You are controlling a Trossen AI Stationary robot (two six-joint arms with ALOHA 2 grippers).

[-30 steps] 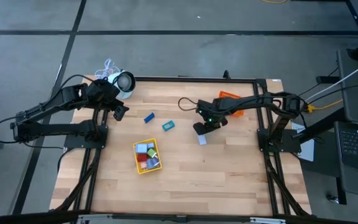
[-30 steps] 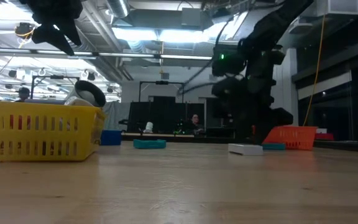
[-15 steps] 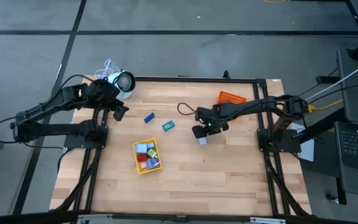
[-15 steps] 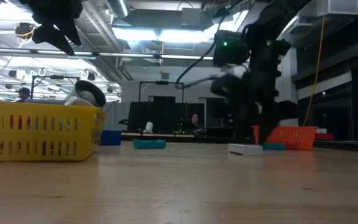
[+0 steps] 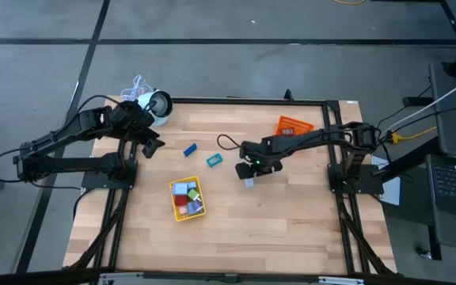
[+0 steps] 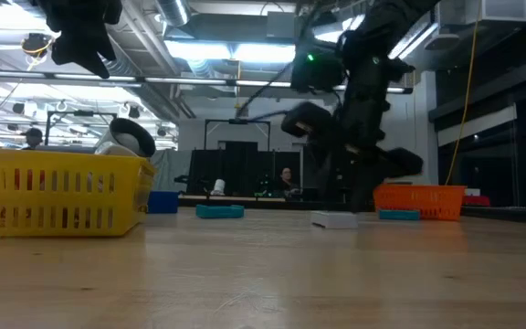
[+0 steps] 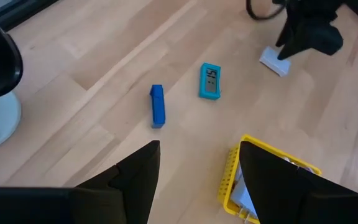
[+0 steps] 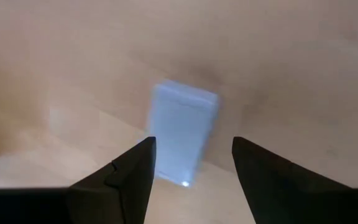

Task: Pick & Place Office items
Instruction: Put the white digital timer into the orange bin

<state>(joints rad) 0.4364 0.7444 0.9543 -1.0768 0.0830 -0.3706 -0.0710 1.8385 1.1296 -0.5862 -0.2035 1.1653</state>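
Near the middle of the bench (image 5: 291,229), the right gripper (image 5: 248,173) hangs just over a pale blue block (image 5: 248,182), its fingers (image 8: 123,180) spread wide to either side of the piece and holding nothing. That block lies flat on the wood; whether a fingertip touches it is hard to say. To the left of it lie a teal piece (image 5: 214,160) and a blue bar (image 5: 190,149), side by side but apart. The yellow tray (image 5: 176,204), nearer the front edge, holds several small pieces. By the far left corner the left gripper (image 5: 150,146) hovers beside the white round device (image 5: 158,105), fingers parted and empty. An orange tray (image 5: 294,126) sits by the far right corner.
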